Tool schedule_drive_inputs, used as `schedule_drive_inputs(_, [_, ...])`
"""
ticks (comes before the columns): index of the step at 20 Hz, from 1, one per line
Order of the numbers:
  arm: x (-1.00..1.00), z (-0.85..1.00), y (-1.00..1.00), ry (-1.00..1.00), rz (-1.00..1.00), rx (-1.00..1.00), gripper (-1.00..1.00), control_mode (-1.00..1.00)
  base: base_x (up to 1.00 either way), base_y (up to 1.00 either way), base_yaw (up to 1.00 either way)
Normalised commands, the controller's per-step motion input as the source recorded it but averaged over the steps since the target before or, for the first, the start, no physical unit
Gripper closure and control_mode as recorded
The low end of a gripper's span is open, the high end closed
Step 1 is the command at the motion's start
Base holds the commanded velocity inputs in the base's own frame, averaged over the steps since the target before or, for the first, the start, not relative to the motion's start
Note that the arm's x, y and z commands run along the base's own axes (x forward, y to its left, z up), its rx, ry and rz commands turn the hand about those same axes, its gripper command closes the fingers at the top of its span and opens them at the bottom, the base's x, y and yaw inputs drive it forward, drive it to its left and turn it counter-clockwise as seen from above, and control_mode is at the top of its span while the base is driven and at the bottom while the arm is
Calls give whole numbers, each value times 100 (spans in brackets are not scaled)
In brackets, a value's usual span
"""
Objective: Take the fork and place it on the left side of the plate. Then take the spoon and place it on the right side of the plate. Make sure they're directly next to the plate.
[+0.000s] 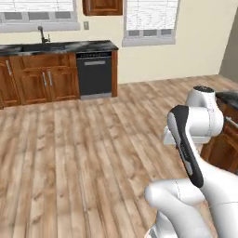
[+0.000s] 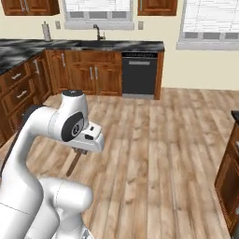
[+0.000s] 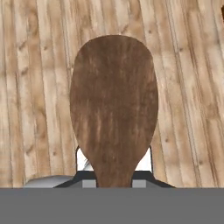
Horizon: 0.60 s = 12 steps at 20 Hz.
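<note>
Hand view | end effector (image 3: pixel 113 181) clamped on spoon (image 3: pixel 113 109) | bowl points away, along fingers

There is one brown wooden spoon (image 3: pixel 113 105). There is one black dishwasher (image 2: pixel 139 74), one sink tap (image 2: pixel 98 31), and two windows (image 1: pixel 151 18).

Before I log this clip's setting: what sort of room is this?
A home kitchen, it seems: wooden cabinets under a dark counter, a sink faucet, and a black dishwasher.
</note>
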Motion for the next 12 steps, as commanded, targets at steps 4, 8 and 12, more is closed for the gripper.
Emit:
schedule_drive_inputs(4, [0,0,0,0,0,0,100,100,0,51,94])
schedule_drive_inputs(8, [0,0,0,0,0,0,100,100,0,52,91])
schedule_drive_inputs(12, [0,0,0,0,0,0,100,100,3,58,84])
